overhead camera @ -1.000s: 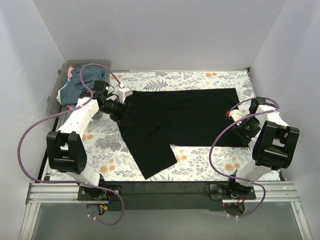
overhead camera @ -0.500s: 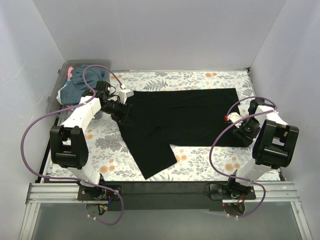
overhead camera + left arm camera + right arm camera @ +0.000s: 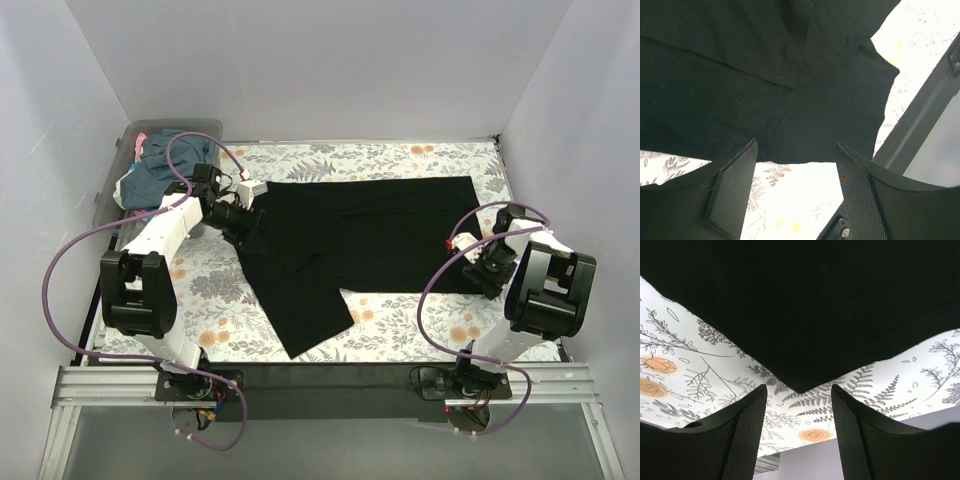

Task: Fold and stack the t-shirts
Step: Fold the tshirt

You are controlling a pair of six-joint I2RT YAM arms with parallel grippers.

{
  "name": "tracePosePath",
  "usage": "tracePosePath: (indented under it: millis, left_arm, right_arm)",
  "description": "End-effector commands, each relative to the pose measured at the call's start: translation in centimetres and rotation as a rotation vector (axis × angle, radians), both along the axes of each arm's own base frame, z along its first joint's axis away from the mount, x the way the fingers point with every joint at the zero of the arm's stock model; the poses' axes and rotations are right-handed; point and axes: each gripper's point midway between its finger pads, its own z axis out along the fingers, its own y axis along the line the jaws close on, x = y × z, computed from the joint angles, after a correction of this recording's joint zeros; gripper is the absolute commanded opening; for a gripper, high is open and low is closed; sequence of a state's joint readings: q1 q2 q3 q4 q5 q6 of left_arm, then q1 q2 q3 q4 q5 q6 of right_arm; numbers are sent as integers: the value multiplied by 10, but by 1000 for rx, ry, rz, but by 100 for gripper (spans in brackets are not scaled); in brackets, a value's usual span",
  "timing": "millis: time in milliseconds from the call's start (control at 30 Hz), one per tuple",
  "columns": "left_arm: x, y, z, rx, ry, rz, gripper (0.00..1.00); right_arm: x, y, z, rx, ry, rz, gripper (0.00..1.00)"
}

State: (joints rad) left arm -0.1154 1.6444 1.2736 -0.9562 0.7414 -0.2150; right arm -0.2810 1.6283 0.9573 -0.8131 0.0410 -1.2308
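The black t-shirt [image 3: 350,240] lay spread flat on the floral table covering [image 3: 400,330], filling the middle of the table from left to right, with one long flap running out toward the near edge on its left half. The left gripper [image 3: 244,226] hung well above the shirt's left edge; in its wrist view the two fingers [image 3: 735,185] stood wide apart with only the dark cloth [image 3: 740,75] and a strip of floral covering [image 3: 790,200] showing between them, and nothing was held. The right gripper [image 3: 482,268] sat at the shirt's near right corner. Its wrist view showed the fingers [image 3: 745,435] likewise spread well apart and empty, with a pointed corner of the black cloth [image 3: 805,300] lying on the floral covering [image 3: 700,365] just in front of the gap between them. Whether the right fingertips touched the cloth could not be told. At the far left corner stood a clear plastic bin [image 3: 110,195] holding a heap of other shirts, slate-blue and teal cloth [image 3: 160,165] uppermost with a bit of pink [image 3: 140,143] at the far side.
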Motion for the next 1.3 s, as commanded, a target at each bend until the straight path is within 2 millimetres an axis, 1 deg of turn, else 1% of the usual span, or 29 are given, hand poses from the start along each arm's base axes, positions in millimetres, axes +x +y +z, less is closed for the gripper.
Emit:
tracePosePath:
  millis: [0,67,100,133,233,267,333,400,433,467,500,533,567,633,667,700,733,800,833,867,1000,1067,1200,1233,1267]
  left_arm:
    - [1,0,2,13,-28,11,62]
    - [0,2,2,22,-23,14,61]
    - [0,3,2,28,-25,17,61]
    - [-1,3,3,30,-27,18,61]
    - [-3,7,3,50,-29,22,60]
    - [-4,7,3,53,-28,23,60]
    - [-5,9,5,64,-30,24,59]
    - [-8,10,5,67,-29,18,59]
    - [-9,10,5,72,-34,14,58]
    - [-11,11,4,73,-30,8,57]
    - [-13,11,3,74,-29,1,56]
    - [-18,11,0,81,-32,-24,55]
    - [-21,12,-3,89,-35,-36,53]
    - [-32,9,-10,112,-58,-96,51]
    - [-35,10,-14,136,-73,-118,47]
    - [-39,8,-16,150,-90,-144,44]
    - [-48,3,-23,161,-97,-186,43]
    - [-49,2,-28,203,-155,-227,41]
    - [-51,-3,-32,214,-176,-259,41]
    - [-54,-3,-38,230,-176,-277,40]
    - [-54,-3,-48,267,-180,-318,40]
    - [-54,-7,-49,266,-199,-336,40]
    - [-69,-17,-56,276,-212,-387,40]
    - [-75,-17,-64,302,-216,-404,40]
    - [-77,-17,-68,317,-222,-410,40]
  right_arm:
    - [0,3,-2,7,-40,14,60]
    - [-1,3,-5,1,-49,10,56]
    - [1,2,-7,-8,-69,10,55]
    - [-3,2,-11,-10,-67,6,52]
    - [-2,3,-15,-12,-88,-9,38]
    - [-2,4,-15,-8,-95,-13,22]
    - [0,4,-13,-6,-107,-20,2]
    - [8,5,-3,0,-138,-31,1]
    - [12,8,2,21,-161,-32,1]
    - [21,8,12,25,-181,-35,1]
    - [23,8,17,32,-187,-39,1]
    - [27,10,21,47,-192,-40,1]
    - [34,9,30,48,-207,-39,1]
    - [38,9,36,51,-216,-33,1]
    - [37,10,37,55,-208,-34,1]
    - [40,9,41,56,-216,-31,1]
    - [40,10,42,59,-215,-29,1]
    - [40,10,43,60,-214,-25,1]
    - [41,10,43,61,-216,-26,1]
    - [41,11,42,63,-210,-26,1]
    - [41,11,42,67,-207,-34,1]
    - [40,13,43,71,-207,-38,1]
    - [40,16,44,78,-211,-43,1]
    - [40,16,43,81,-208,-46,1]
    - [40,16,43,83,-206,-48,1]
